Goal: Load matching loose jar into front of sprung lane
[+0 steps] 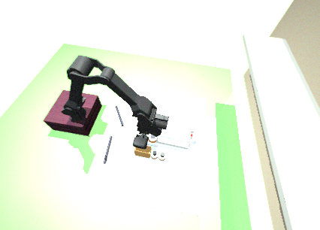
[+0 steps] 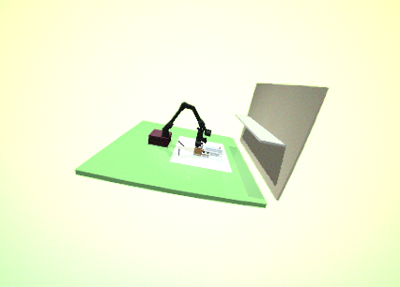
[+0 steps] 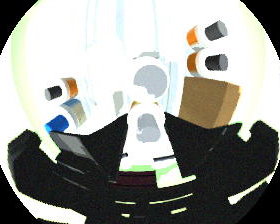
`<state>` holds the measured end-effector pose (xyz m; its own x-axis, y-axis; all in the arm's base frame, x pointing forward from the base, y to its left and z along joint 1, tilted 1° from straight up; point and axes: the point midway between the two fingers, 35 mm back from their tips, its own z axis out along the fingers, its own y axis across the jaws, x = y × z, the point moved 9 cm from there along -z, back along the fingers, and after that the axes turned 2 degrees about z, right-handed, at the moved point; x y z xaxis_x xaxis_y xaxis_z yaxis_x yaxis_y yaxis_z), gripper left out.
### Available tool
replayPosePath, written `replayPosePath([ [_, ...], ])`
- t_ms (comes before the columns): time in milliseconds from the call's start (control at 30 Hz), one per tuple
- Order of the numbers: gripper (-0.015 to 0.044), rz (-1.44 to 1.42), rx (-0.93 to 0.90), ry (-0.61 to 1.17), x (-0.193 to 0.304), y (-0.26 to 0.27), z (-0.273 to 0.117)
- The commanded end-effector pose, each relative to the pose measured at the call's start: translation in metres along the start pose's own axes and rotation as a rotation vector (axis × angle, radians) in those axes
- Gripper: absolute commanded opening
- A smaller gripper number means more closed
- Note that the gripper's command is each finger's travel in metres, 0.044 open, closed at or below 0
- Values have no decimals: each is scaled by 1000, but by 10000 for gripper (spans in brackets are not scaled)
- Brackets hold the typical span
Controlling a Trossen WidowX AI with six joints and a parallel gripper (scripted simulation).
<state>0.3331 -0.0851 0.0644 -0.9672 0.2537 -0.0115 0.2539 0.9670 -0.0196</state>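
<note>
My gripper is shut on a white jar with a grey lid. The held jar is upright at the front end of the sprung lane, hidden behind the finger in the top view. The lane jar, also white with a grey lid, stands just beyond it in the lane. The two jars look very close; whether they touch is unclear. An amber band shows low between them. The front stop and the held jar's base are hidden.
A brown block stands beside the lane front, with two black-capped orange-and-white jars beyond it. On the other side are a black-capped jar and a blue-capped jar. Two dark bars lie nearer the base.
</note>
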Motion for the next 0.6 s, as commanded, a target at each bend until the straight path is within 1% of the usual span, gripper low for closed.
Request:
replayPosePath([
  [0,0,4,1,-13,-1,0,0],
  [567,0,4,1,-13,2,0,0],
])
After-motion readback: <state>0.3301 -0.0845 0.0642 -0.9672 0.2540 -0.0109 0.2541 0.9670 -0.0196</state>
